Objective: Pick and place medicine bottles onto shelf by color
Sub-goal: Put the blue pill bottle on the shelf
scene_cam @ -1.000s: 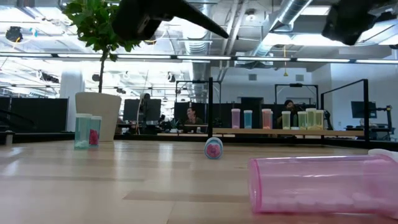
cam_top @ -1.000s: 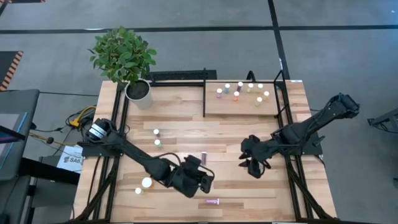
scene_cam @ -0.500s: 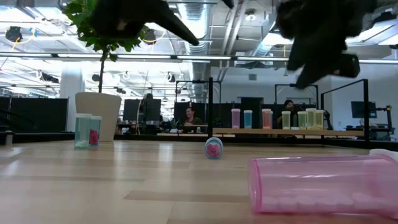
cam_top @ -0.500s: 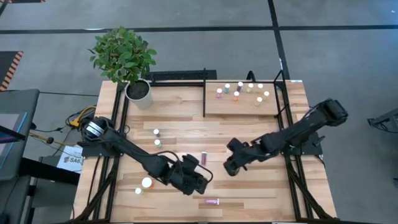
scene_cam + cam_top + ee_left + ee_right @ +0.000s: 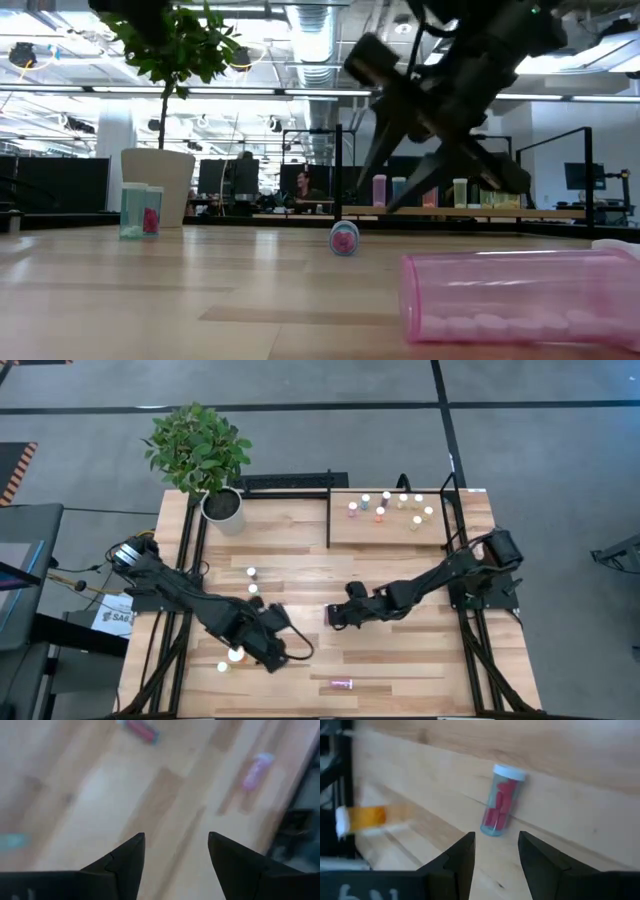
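A small bottle of red pills [image 5: 500, 809] with a pale cap lies on its side on the table, also seen end-on in the low view [image 5: 343, 238]. My right gripper [image 5: 495, 851] [image 5: 333, 616] hovers open just short of it, slanting down, touching nothing. My left gripper [image 5: 175, 847] [image 5: 274, 652] is open above bare table near the front left. The shelf [image 5: 392, 532] at the far right carries several upright bottles [image 5: 385, 506]. A pink bottle [image 5: 342, 684] lies near the front edge.
Two small bottles [image 5: 252, 581] stand left of centre, and two white-capped ones [image 5: 230, 659] stand by the left arm. One of those by the left arm is orange. A potted plant [image 5: 222, 505] stands at the far left corner. Black frame rails run along both table sides.
My right gripper has swept toward the table's left edge and come down, rolling its wrist, until it hangs over the lying red-pill bottle. My left gripper has drawn back toward the left edge and risen. No bottle has moved.
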Action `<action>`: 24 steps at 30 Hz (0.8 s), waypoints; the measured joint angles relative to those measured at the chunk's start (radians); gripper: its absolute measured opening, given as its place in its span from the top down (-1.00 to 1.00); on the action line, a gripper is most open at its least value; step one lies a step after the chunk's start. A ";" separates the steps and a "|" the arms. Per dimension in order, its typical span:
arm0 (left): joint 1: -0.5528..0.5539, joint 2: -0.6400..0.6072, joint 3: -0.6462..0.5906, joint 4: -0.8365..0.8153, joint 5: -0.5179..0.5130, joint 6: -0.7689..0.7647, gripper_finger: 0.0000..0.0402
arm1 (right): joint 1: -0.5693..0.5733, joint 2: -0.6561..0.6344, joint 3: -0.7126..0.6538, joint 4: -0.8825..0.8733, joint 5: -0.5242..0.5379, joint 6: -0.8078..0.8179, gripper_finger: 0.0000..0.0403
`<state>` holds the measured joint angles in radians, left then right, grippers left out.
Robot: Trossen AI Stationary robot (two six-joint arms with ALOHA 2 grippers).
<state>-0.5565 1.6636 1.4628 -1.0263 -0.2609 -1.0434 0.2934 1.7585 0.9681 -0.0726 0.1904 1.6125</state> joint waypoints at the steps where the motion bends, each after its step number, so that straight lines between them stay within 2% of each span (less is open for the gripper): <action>1: -0.002 -0.015 -0.002 -0.039 -0.006 0.018 -0.02 | 0.002 0.022 0.015 -0.004 0.004 0.028 0.17; 6: -0.003 -0.070 -0.002 -0.146 -0.061 0.089 -0.02 | 0.023 0.096 0.114 -0.046 0.051 0.106 0.21; 14: -0.008 -0.088 -0.004 -0.199 -0.092 0.142 -0.02 | 0.024 0.215 0.366 -0.465 0.070 0.090 0.25; 18: -0.009 -0.088 -0.016 -0.197 -0.087 0.144 -0.02 | 0.022 0.261 0.441 -0.512 0.069 0.068 0.25; 24: -0.009 -0.088 -0.027 -0.194 -0.083 0.150 -0.02 | 0.018 0.258 0.459 -0.520 0.098 0.073 0.25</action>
<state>-0.5657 1.5757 1.4361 -1.2199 -0.3440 -0.8933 0.3116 2.0167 1.4274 -0.5924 0.2889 1.6855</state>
